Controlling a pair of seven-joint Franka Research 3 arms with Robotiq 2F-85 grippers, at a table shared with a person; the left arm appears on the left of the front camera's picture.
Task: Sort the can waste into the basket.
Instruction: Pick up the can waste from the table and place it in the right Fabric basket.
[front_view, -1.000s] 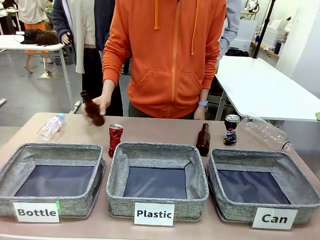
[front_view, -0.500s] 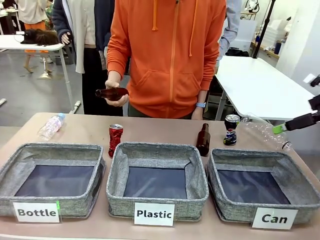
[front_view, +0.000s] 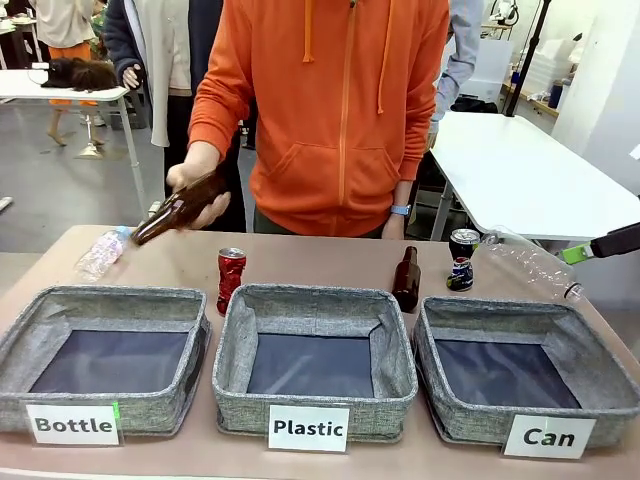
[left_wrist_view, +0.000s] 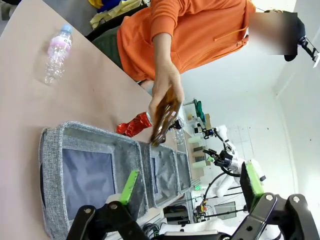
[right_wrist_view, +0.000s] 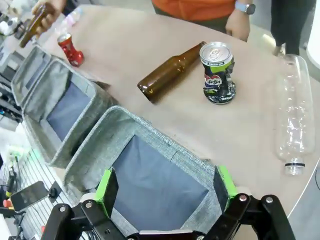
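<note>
Swinging in over the Can basket (right_wrist_view: 127, 122), the right end effector (right_wrist_view: 165, 185) now hangs open. The silver-and-dark can (right_wrist_view: 218, 72) stands just beyond it on the surface, untouched. Farther off, the person's hand (front_view: 195, 180) has tilted a brown bottle (front_view: 165, 218) past the red can (right_wrist_view: 70, 50).

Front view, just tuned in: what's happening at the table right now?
A person's hand holds a brown bottle tilted in the air beyond the Bottle basket. Both cans stand on the table, not yet sorted: the red can is behind the Plastic basket, and the dark can is just behind the Can basket. The right gripper hangs open, pointed toward the Can basket. The left gripper is open too, holding nothing.
</note>
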